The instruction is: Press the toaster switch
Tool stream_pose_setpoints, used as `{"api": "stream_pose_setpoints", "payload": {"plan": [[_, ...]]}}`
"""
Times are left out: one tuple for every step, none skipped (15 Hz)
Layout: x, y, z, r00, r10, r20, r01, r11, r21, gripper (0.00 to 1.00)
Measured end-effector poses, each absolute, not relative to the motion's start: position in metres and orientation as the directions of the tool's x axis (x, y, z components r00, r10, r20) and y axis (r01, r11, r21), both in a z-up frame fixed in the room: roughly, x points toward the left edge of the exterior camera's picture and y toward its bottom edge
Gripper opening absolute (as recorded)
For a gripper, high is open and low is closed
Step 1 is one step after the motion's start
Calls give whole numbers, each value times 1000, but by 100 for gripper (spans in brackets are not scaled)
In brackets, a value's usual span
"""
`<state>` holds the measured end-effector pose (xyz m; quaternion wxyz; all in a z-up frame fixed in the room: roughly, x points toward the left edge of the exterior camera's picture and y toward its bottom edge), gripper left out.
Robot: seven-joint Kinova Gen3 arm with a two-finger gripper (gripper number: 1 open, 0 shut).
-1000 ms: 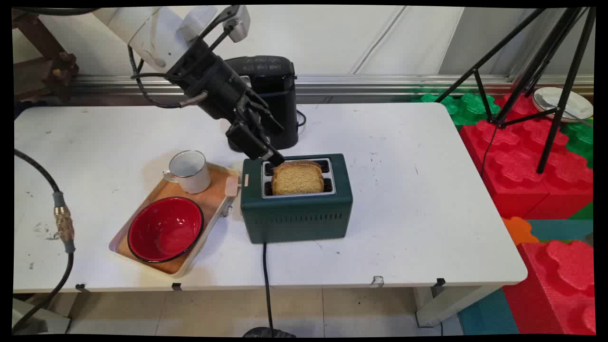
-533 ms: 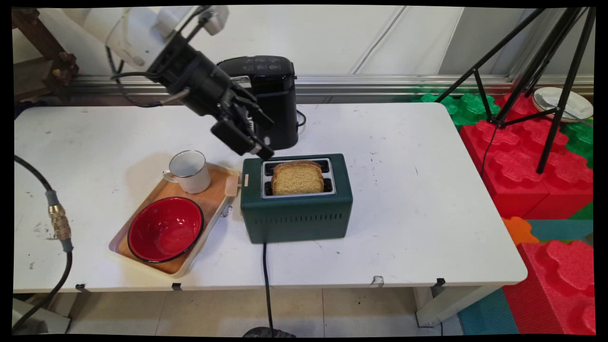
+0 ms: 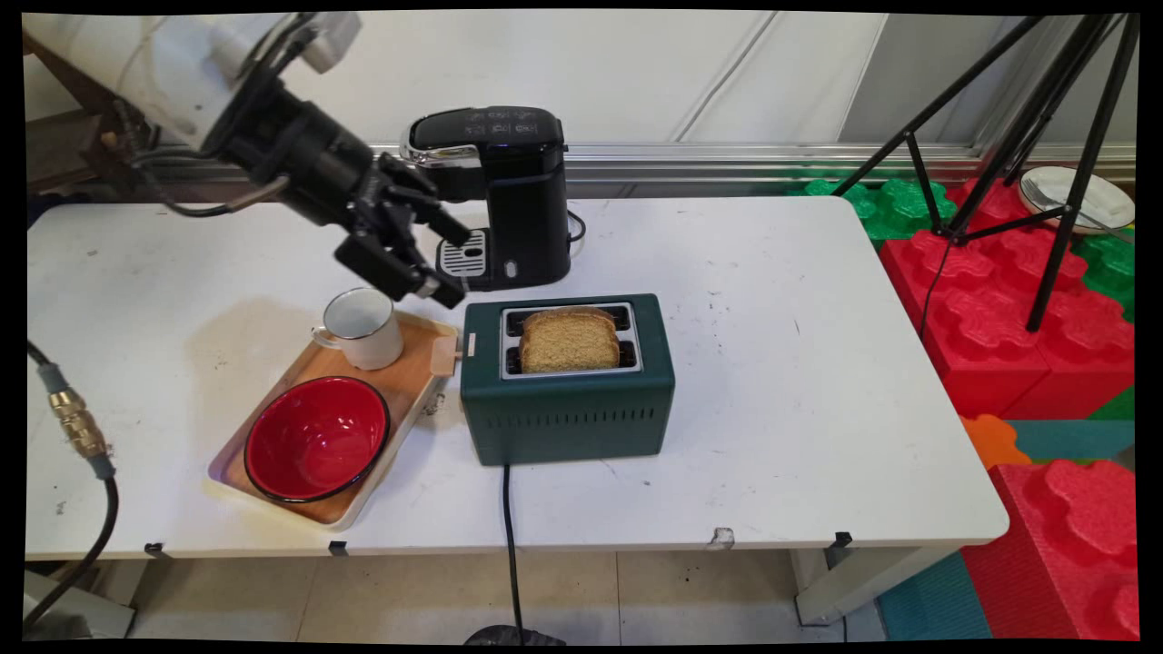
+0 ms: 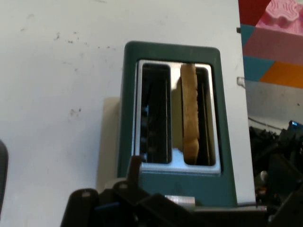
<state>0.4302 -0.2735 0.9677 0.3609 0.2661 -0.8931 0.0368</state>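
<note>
Over the last second the gripper (image 3: 434, 289) has pulled back from the toaster's rear left corner, up and to the picture's left. It now hangs clear of the toaster, above the tray's far corner and just beyond the mug, holding nothing. The jaws stand wide open; in the hand view only dark linkage shows at the bottom edge. Nothing on the worktop (image 3: 772, 300) has shifted in that time.

Near to far:
- Wooden tray (image 3: 413, 381) with a red bowl (image 3: 316, 438) at its near end and a white enamel mug (image 3: 361, 326) at its far end.
- Green two-slot toaster (image 3: 568, 400), just right of the tray, cord running off the near edge. One bread slice (image 3: 569, 341) stands in the near slot, top proud of the opening; the hand view shows the bread slice (image 4: 191, 113) upright and the other slot empty.
- Black coffee machine (image 3: 509, 191) behind the toaster, now uncovered by the arm's retreat.

Writing: small markings on the coffee machine's top panel, too small to read. No readable brand on the toaster, mug or bowl.
</note>
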Motion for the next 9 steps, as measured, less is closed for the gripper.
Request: {"api": "stream_pose_setpoints", "payload": {"plan": [[435,-270,967,-599,-449,663,-503,855,125,100],[439,-266,967,-600,-450,661,-503,855,125,100],[442,-263,966,-601,-452,659,-504,854,126,100],[446,-259,965,-602,-454,657,-506,853,126,100],[449,-257,964,-602,-456,656,-507,853,127,100],[451,-255,963,-603,-457,654,-508,852,127,100],[454,-253,962,-604,-459,651,-511,850,126,100],[458,-250,960,-605,-464,647,-515,848,126,100],[460,-247,958,-607,-468,642,-519,845,126,100]]}}
